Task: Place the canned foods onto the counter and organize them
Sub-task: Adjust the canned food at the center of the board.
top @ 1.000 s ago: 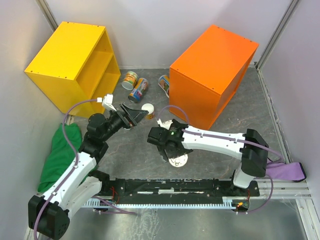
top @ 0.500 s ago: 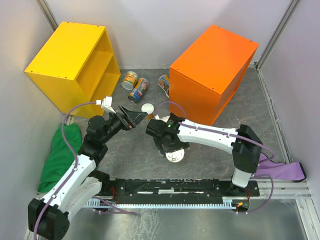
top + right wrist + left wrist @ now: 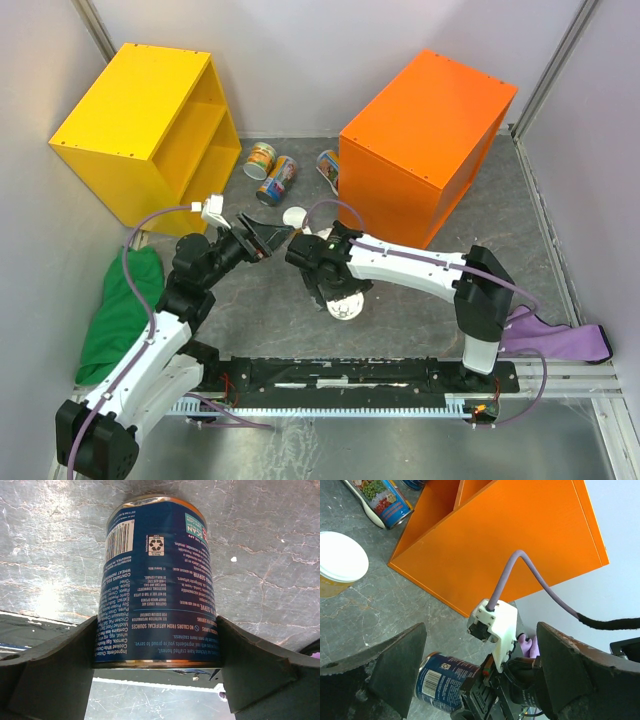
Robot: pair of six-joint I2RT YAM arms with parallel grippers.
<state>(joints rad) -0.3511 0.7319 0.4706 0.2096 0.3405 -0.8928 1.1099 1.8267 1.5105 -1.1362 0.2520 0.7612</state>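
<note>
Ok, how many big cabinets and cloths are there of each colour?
orange cabinet: 1
yellow cabinet: 1
green cloth: 1
purple cloth: 1
Total: 4

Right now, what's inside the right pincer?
A blue can fills the gap between the fingers of the right pincer. Whether they grip it cannot be seen, and the can's underside is hidden.

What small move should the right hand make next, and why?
Probably set the blue-labelled tin down on the table and let go of it. The right hand has its fingers against both sides of the tin, so it looks gripped, and the hand is already low over the table.
</note>
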